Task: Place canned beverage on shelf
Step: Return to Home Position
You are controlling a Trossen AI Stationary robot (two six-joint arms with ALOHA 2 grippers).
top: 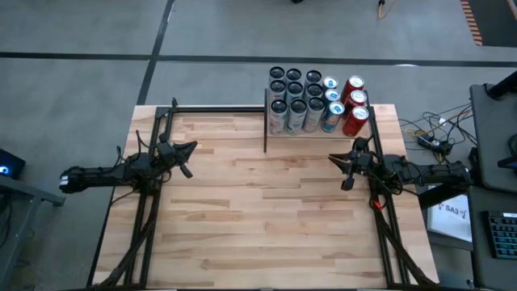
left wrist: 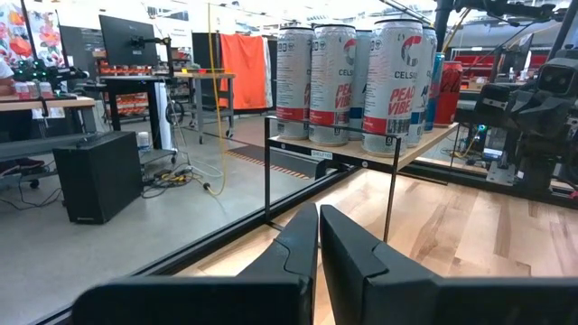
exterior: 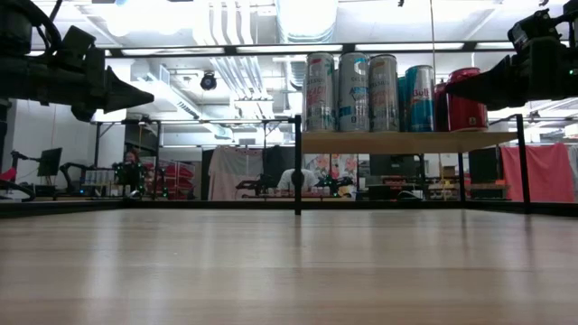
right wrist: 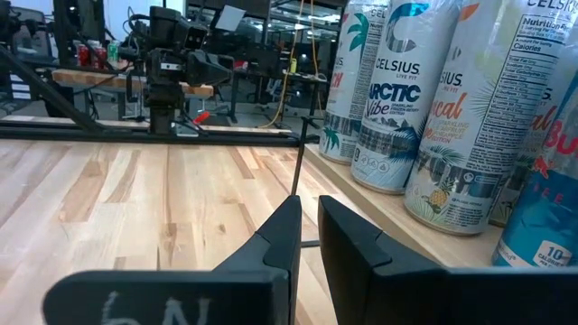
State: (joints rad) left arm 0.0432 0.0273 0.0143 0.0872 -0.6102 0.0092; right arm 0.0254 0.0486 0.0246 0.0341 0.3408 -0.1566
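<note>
Low view: cans [exterior: 361,90] upright on shelf [exterior: 406,142]; shelf long axis crosswise.

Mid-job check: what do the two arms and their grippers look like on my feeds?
The left arm and right arm are dark, near-black jointed links with black cabling. The left gripper and right gripper each end in two angular, wedge-shaped black fingers. White handwritten marks show on the right gripper's body in its wrist view.
</note>
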